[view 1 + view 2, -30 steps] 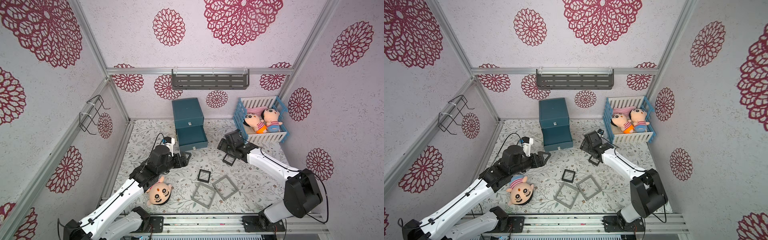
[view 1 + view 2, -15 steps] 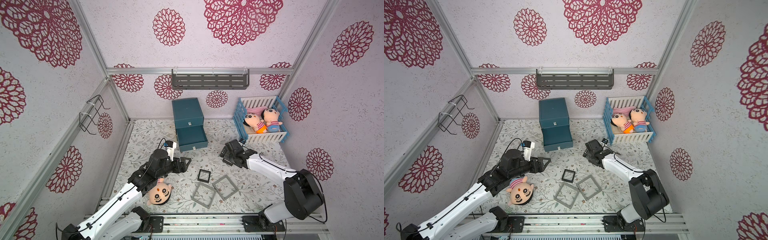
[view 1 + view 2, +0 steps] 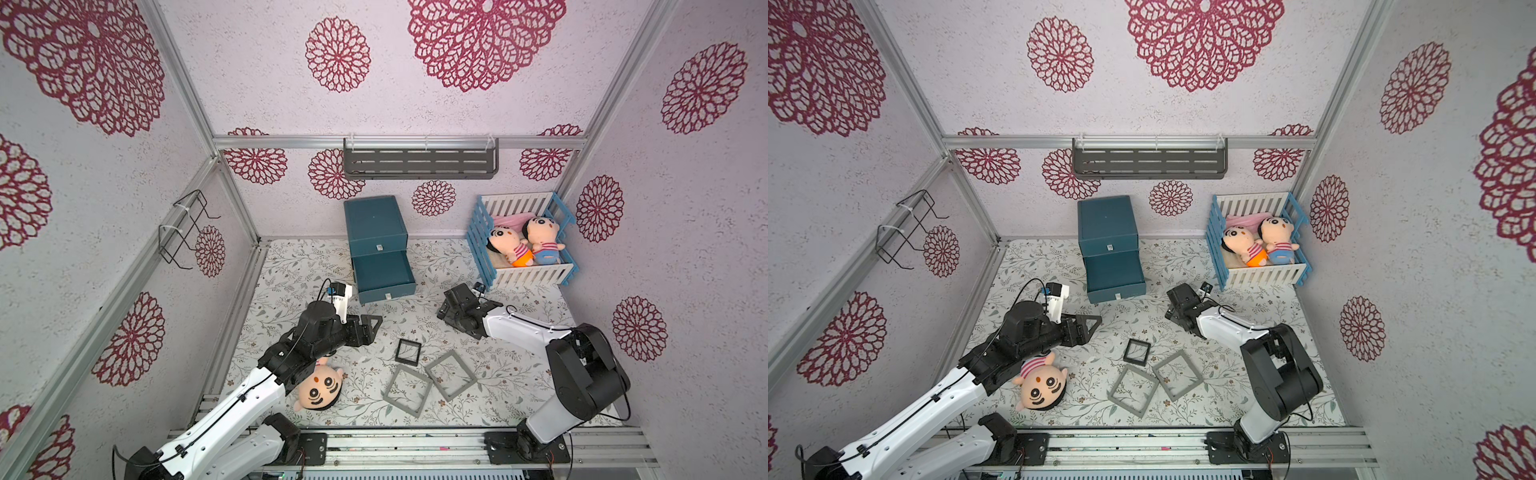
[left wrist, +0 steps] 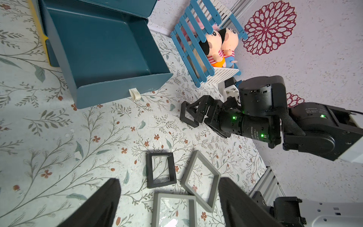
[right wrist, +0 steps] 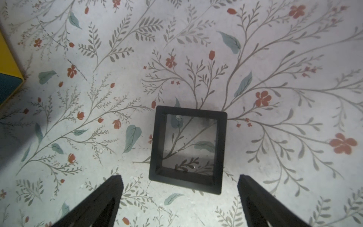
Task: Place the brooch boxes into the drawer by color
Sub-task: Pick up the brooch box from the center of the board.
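Faintly, "DAMIAO" marks the right arm's motor (image 4: 253, 127); left fingers (image 4: 102, 204) and right fingers (image 5: 98, 202) stand apart, empty.

Red-flowered walls (image 3: 257, 95), leafy floor mat (image 3: 291, 266), grey shelf (image 3: 419, 164)

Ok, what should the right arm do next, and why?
Probably lower the right gripper and close on the black box under it: its jaws stand open, the box lies flat on the table just ahead of them, unheld, and the drawer is open.
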